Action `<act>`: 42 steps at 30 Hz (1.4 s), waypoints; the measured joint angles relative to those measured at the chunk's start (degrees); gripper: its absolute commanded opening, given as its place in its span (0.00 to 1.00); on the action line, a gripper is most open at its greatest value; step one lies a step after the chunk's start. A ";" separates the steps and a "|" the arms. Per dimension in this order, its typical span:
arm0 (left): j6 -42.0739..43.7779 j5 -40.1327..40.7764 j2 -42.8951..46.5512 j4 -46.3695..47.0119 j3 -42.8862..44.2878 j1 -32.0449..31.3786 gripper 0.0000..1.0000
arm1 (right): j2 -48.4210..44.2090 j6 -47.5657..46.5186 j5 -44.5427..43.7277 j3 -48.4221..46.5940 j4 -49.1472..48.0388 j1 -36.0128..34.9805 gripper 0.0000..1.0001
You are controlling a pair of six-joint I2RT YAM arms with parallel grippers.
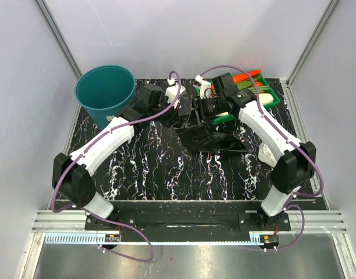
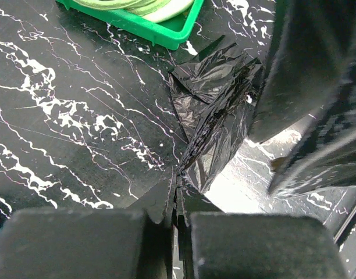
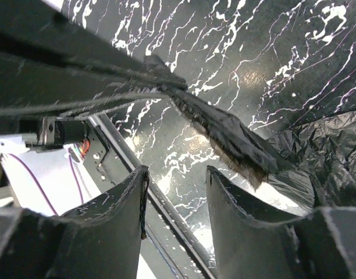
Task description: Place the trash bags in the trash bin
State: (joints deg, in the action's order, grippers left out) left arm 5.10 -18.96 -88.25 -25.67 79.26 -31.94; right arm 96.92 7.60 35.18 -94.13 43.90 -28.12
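The round teal plastic bin [image 1: 105, 93], smooth-walled and tapered, stands upright at the far left corner of the black marble-patterned tabletop with white veining [image 1: 149, 168]. The bin holds no bag. To its right, the left gripper [image 2: 177, 200] is held well above the table centre with its jaws pressed together on a thin edge of the glossy black plastic film trash bags [image 1: 213, 141]. In the left wrist view, creased film [image 2: 216, 110] rises from between the two blocky black fingers [image 2: 79, 244] and fans out into sharp, reflective folds. The bulk of the bags lies on the tabletop at centre, a low, crumpled, floppy mass well apart from the bin. In the right wrist view, a twisted strip of film [image 3: 224, 131] runs taut from the left gripper's tip down toward the wrinkled heap [image 3: 335, 145]. The right gripper [image 3: 177, 171] hangs just above this strip with its two curved black fingers [image 3: 117, 221] apart; nothing sits between them. At the far right corner rests a shallow rectangular green plastic tray [image 1: 273, 99] containing elongated orange, green and pale items; its rim [image 2: 155, 30] lies near the bags' far edge.
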 measured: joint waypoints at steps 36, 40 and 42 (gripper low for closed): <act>-2.16 3.58 0.02 1.70 -2.05 -2.93 0.00 | 5.03 10.93 -5.79 -2.51 -2.38 2.21 0.47; -2.16 3.58 0.02 1.68 -2.05 -3.04 0.00 | 6.19 11.13 -5.75 -2.62 -2.36 2.21 0.47; -2.14 3.58 0.02 1.68 -2.05 -3.10 0.00 | 6.67 11.17 -5.73 -2.69 -2.38 2.23 0.48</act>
State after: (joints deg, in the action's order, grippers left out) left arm 2.96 -15.38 -88.23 -23.99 77.21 -35.05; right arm 103.59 18.76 29.45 -96.82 41.52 -25.89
